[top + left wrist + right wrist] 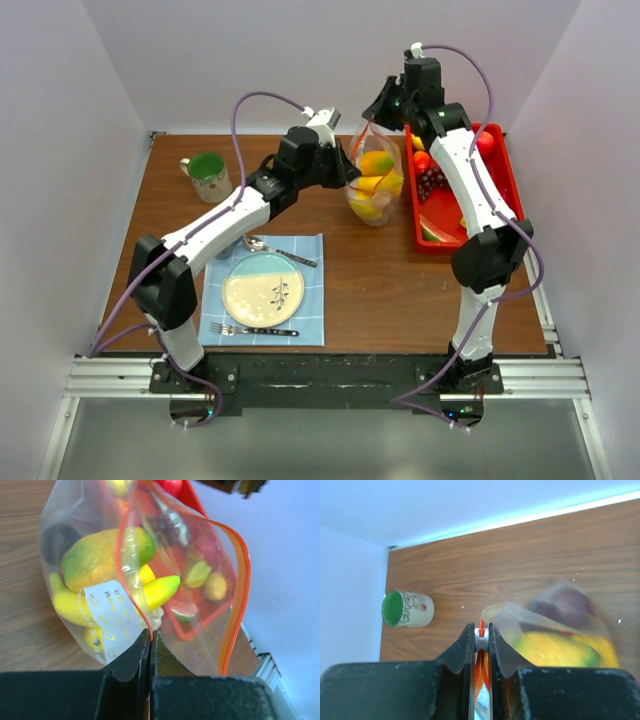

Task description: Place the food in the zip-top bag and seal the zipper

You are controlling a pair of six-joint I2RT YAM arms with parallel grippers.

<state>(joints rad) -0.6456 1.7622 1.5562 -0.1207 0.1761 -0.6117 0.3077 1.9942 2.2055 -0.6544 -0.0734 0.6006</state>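
Bag [70, 505] soft, saggy with fruit [100, 560]; my left gripper [150, 642] and right gripper [481, 639] both pinch its zipper [241, 575].

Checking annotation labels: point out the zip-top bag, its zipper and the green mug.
zip-top bag [372, 190]: top external view, on its fruit-filled body.
zipper [243, 587]: left wrist view, on the strip's right-hand run.
green mug [415, 609]: right wrist view, on its printed side wall.

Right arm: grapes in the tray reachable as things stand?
Probably not yet. The right hand is shut on the zipper and would have to let go first. Otherwise the grapes lie uncovered in the tray, close beside its forearm, so the way looks free.
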